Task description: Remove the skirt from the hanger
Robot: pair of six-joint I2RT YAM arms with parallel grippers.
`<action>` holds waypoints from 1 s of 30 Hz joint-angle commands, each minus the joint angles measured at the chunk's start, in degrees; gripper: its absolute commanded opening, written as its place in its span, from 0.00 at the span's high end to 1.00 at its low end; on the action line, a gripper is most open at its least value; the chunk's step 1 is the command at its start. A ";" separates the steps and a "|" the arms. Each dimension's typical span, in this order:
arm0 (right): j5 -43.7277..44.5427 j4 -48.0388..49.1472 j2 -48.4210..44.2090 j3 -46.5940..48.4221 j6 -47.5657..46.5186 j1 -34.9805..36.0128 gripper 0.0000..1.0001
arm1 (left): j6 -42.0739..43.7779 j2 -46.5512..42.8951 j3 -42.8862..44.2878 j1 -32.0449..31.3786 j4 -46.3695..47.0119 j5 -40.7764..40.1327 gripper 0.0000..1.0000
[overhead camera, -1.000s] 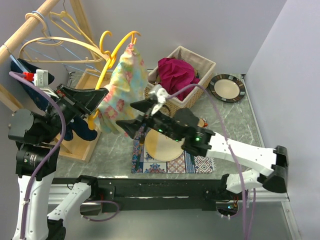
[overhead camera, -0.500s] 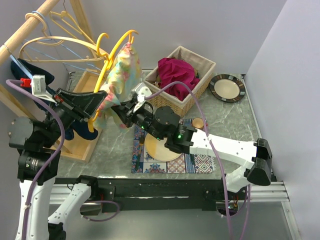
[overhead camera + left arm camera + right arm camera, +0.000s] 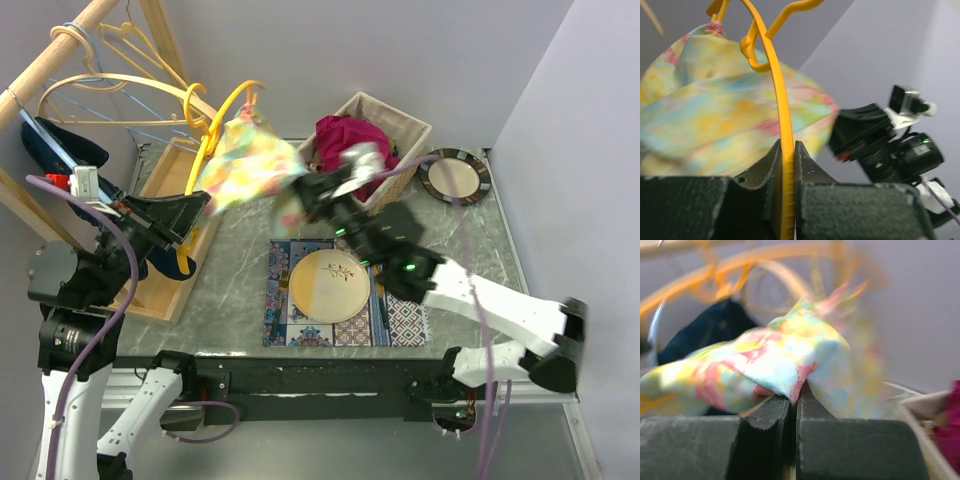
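Yellow-pink floral skirt (image 3: 250, 160) at eleven o'clock, stretched between both tools. Pinches its free edge with right gripper (image 3: 793, 402), jaws together on cloth. Clamps yellow hanger (image 3: 784, 125) with left gripper (image 3: 786, 157) at nine o'clock; skirt's other end up by the hook.

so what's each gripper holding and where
Left gripper pinches the yellow hanger on its curved arm; right gripper pinches a fold of the floral skirt.
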 commanded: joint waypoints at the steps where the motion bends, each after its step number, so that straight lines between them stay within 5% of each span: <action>1: 4.78 5.72 -10.20 -1.31 2.46 -6.60 1.00 | 5.23 -1.03 0.12 0.25 0.95 -5.88 0.99; 12: 5.58 0.98 -9.70 8.52 -0.09 -20.66 1.00 | 7.43 -1.20 0.30 0.25 0.77 -6.33 0.99; 24: 1.36 0.19 11.38 21.09 -0.10 -35.68 1.00 | 10.60 -4.19 1.17 0.25 2.00 -2.11 0.99; 30: -5.58 -1.58 24.13 17.42 12.11 -37.99 1.00 | 11.12 -4.37 0.73 0.25 2.27 -1.49 0.99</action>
